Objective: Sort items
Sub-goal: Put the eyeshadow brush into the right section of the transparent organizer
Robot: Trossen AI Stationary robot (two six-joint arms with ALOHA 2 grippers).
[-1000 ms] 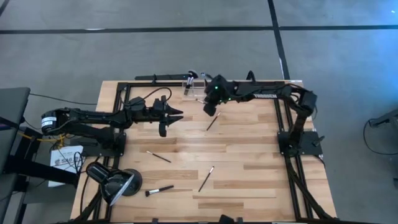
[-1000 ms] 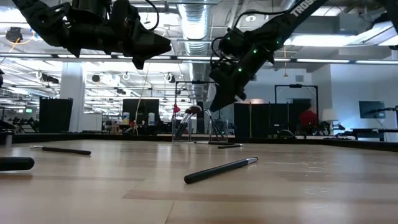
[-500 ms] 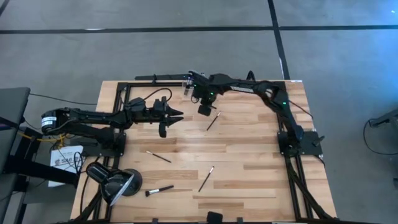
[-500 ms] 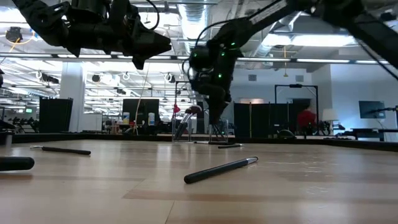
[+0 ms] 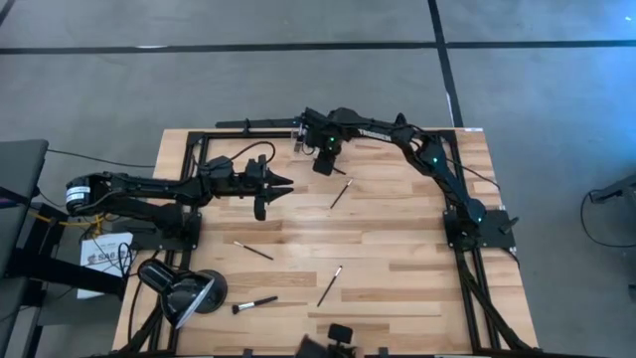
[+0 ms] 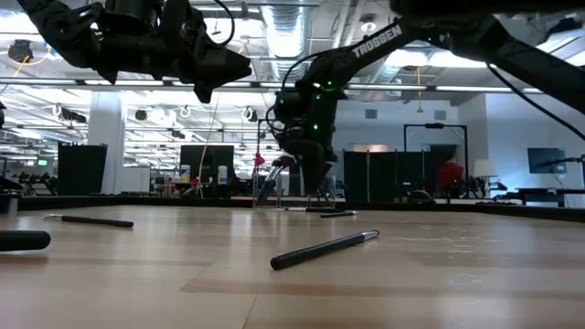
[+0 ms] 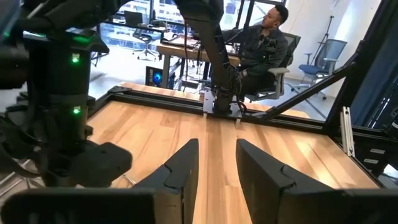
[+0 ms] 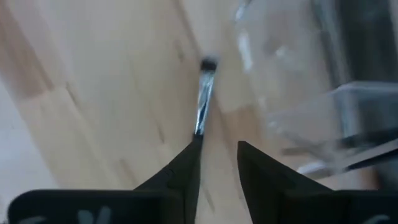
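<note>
The right end effector [image 8: 214,158], fingers apart at the table's far edge beside a clear holder [image 8: 323,118], has a brush [image 8: 204,99] at its fingertips; release only once the brush sits squarely over the holder.

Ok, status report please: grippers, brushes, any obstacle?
Left gripper open, hovering mid-table. Right gripper open at far edge, one brush just past its fingertips, beside clear holder. Four more brushes lie loose. Nothing in the way.

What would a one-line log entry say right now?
right gripper: open, brush at fingertips, beside clear holder | left gripper: hovering mid-table
</note>
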